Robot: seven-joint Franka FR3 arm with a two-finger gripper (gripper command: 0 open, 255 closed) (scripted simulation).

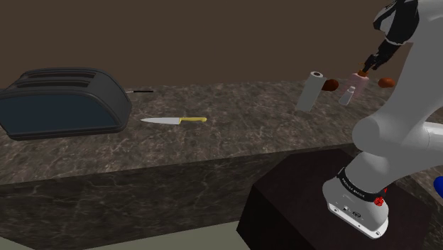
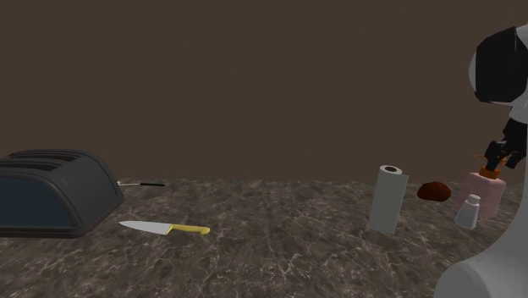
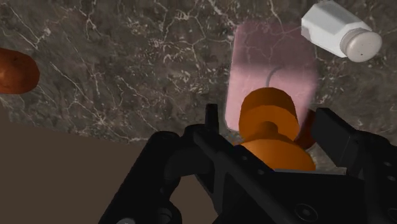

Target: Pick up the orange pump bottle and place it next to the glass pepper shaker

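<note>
The gripper [image 3: 271, 122] is straddling the orange head of the pink pump bottle [image 3: 273, 67], jaws apart, lining up a grasp; the pepper shaker [image 3: 340, 35] is standing just beside it

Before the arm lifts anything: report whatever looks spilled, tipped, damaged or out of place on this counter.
Nothing looks spilled, tipped or damaged. The pump bottle, shaker and paper towel roll stand upright on the counter. One loose item is the knife, lying flat, blade bare, near the toaster.
</note>
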